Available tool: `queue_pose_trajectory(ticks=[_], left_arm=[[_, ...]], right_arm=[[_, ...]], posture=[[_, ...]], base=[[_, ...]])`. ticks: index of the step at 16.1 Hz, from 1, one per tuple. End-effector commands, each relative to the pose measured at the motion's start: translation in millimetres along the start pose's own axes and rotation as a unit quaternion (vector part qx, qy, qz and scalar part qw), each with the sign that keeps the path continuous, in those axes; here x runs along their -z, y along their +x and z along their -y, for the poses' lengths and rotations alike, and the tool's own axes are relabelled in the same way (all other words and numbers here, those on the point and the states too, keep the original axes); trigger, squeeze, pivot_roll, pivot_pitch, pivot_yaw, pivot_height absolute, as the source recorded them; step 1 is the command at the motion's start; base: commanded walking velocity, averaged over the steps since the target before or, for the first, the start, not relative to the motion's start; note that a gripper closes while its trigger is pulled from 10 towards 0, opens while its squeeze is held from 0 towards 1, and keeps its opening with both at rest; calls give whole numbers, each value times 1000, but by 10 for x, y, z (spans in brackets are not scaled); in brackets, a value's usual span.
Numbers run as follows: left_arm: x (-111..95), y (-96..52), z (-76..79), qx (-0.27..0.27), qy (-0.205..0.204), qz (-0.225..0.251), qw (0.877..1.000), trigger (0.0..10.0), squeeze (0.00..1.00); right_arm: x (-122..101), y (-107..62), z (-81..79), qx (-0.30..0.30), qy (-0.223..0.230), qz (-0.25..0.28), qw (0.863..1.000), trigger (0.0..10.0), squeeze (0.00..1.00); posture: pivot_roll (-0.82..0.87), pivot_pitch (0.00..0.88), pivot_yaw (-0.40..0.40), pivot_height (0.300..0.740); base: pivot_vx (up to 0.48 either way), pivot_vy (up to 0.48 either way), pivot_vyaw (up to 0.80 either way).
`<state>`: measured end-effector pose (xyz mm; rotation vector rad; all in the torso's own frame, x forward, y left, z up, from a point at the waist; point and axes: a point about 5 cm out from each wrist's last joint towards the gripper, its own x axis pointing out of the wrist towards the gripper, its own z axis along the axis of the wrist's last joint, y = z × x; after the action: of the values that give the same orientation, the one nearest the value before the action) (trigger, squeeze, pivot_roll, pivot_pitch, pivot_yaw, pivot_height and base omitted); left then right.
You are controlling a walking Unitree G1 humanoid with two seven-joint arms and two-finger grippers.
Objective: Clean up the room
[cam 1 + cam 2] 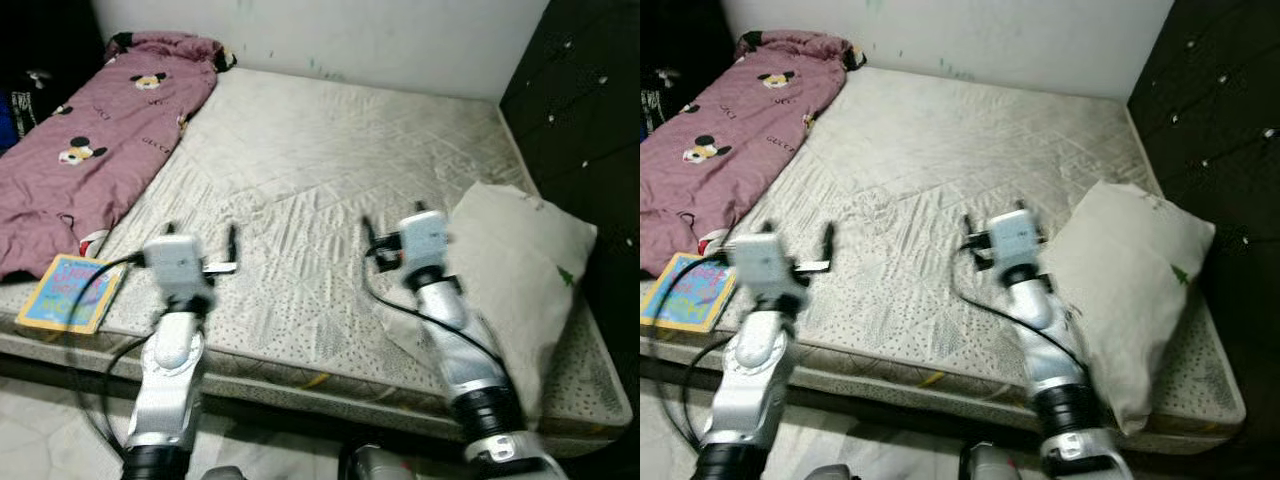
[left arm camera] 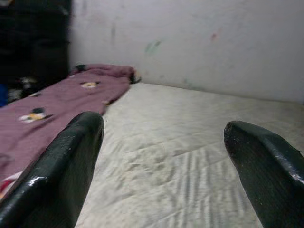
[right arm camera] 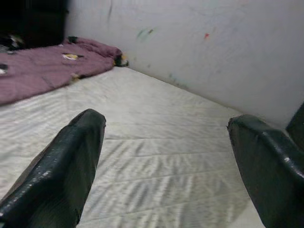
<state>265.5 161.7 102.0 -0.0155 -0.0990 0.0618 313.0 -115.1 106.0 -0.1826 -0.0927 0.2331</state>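
Observation:
A bare white quilted mattress [image 1: 330,140] lies in front of me. A pink cartoon-mouse blanket [image 1: 95,140] is spread along its left side up to the wall. On the front left corner lies a colourful book [image 1: 70,292]. A white pillow [image 1: 510,270] leans at the front right edge. My left gripper [image 1: 228,255] hovers open over the front of the mattress, to the right of the book. My right gripper [image 1: 372,248] is open too, just left of the pillow. Nothing sits between the fingers [image 2: 71,161] of the left gripper or the fingers [image 3: 66,161] of the right.
A dark headboard [image 1: 590,100] stands close along the bed's right side. A white wall [image 1: 350,35] runs behind the bed. Dark clutter [image 1: 25,90] sits left of the blanket. Light floor tiles [image 1: 50,420] show below the bed's front edge.

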Motion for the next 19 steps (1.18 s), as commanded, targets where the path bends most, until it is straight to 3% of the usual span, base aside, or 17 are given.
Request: queue_pose_trajectory(ticks=[1, 5, 7, 11, 14, 19], left_arm=[[58, -14, 14, -1, -10, -14, 1000, 10000, 0], [79, 42, 50, 4, -14, -25, 1000, 10000, 0], [95, 93, 144, 20, -23, -30, 999, 10000, 0], [47, 137, 268, 46, -17, -17, 999, 10000, 0], [41, 122, 245, 36, -13, -17, 999, 10000, 0], [-1, 98, 179, 27, -9, -10, 1000, 10000, 0]], right_arm=[[39, -4, 59, 8, 0, -5, 1000, 10000, 0], [54, 0, 33, 22, 5, -6, 1000, 10000, 0], [67, -43, -1, 26, 6, -4, 1000, 10000, 0], [101, -86, 29, 25, 4, -9, 1000, 10000, 0], [90, -74, -14, 10, 3, -9, 1000, 10000, 0], [43, -21, -83, -6, 9, -5, 1000, 10000, 0]], posture=[[6, 0, -12, 740], [-36, 0, 33, 740], [-73, 0, 51, 740], [-74, 0, 18, 740], [-52, 0, -5, 740], [-16, 0, -33, 740]], base=[[0, 0, 0], [0, 0, -500], [0, 0, -800], [0, 0, -547], [0, 0, 0], [0, -339, 0]])
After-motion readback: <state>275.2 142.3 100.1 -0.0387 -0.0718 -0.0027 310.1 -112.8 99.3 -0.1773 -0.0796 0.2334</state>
